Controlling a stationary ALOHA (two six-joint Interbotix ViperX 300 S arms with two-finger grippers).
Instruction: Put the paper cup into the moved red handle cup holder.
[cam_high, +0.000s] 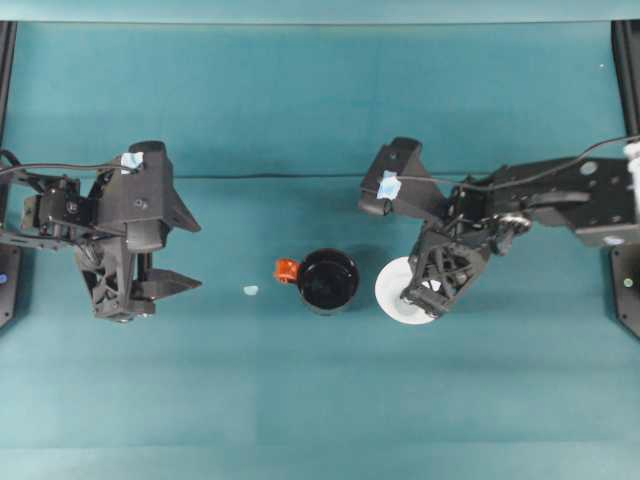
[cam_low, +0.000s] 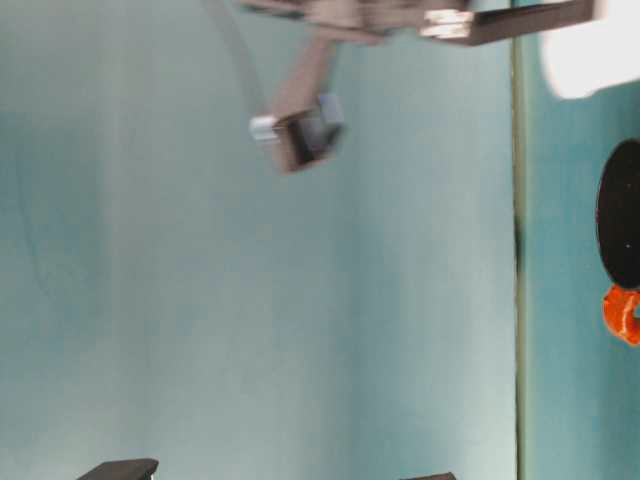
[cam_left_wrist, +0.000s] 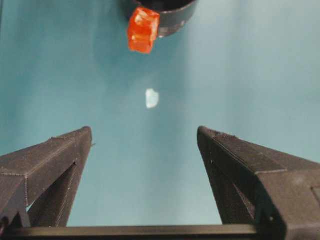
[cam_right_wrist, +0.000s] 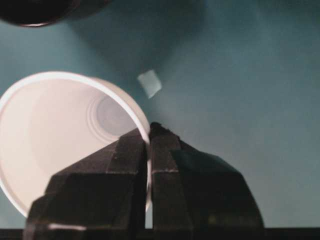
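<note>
So the right gripper (cam_high: 424, 296) has its jaws pinched tight on the rim of the paper cup (cam_high: 398, 290), one finger inside the cup and the other outside on the wall, which the right wrist view shows really clearly: the cup (cam_right_wrist: 60, 145) is open toward the camera with its greyish base visible down inside. From overhead, the cup sits around the middle of the teal table (cam_high: 320, 400), a bit toward its right edge, just beside the red handle cup holder (cam_high: 328, 279) but not in it; there's a thin gap between the two. The holder stands upright near the center of the table with its orange-red handle tab (cam_high: 287, 270) sticking out toward the left side. The left gripper (cam_high: 178, 285) hangs over the left part of the table with its jaws spread wide and nothing between them; its wrist view looks past both fingers (cam_left_wrist: 55, 165) at the handle tab (cam_left_wrist: 143, 29). A tiny pale scrap (cam_high: 250, 291) lies on the table between the left gripper and the holder.
</note>
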